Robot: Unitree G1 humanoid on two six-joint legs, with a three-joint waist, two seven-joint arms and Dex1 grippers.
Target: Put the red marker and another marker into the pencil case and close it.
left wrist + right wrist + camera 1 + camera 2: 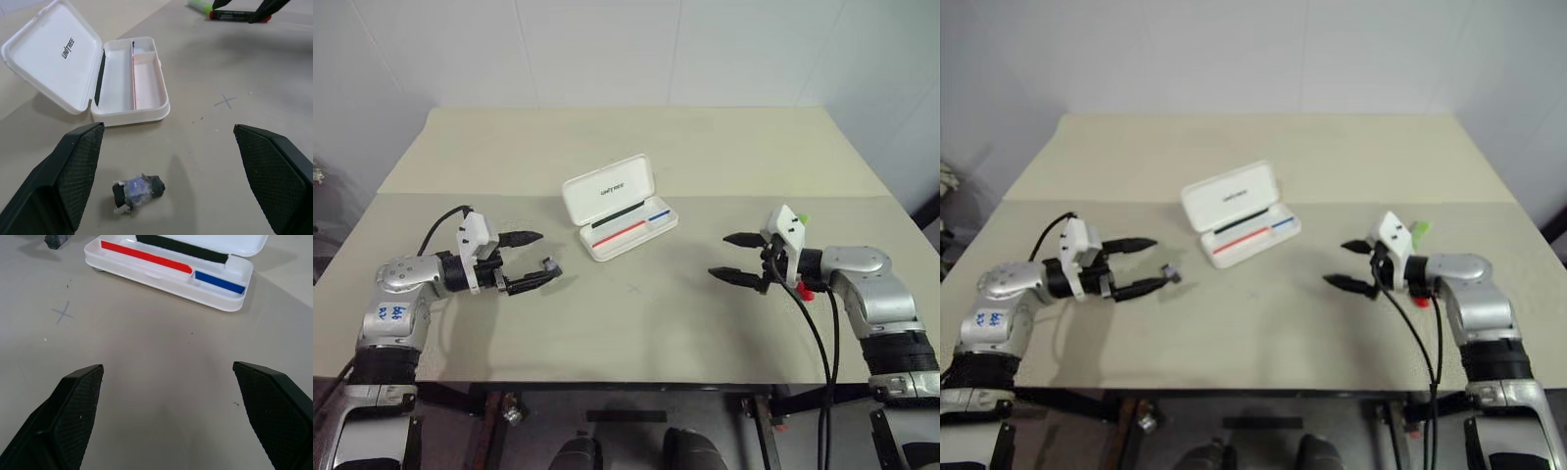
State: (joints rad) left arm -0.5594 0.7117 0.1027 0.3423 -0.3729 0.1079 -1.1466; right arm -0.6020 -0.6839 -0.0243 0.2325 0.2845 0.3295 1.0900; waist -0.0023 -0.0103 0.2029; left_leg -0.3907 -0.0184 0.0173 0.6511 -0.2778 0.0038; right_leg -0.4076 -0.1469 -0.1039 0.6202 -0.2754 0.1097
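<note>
The white pencil case (620,208) lies open in the middle of the table, lid (54,54) tilted back, tray (146,110) holding no marker. The red marker (239,15) and the light green marker (199,4) lie on the table at the right, close together, under and behind my right wrist; small parts of them show as red (806,290) and green (803,215). My right gripper (718,256) is open, empty, pointing toward the case from its right. My left gripper (540,258) is open and empty, left of the case.
A small dark lump (138,190) wrapped in clear film lies on the table between my left gripper's fingers, apart from both. A pencilled cross (635,288) marks the tabletop in front of the case. The beige table (636,333) ends close in front of me.
</note>
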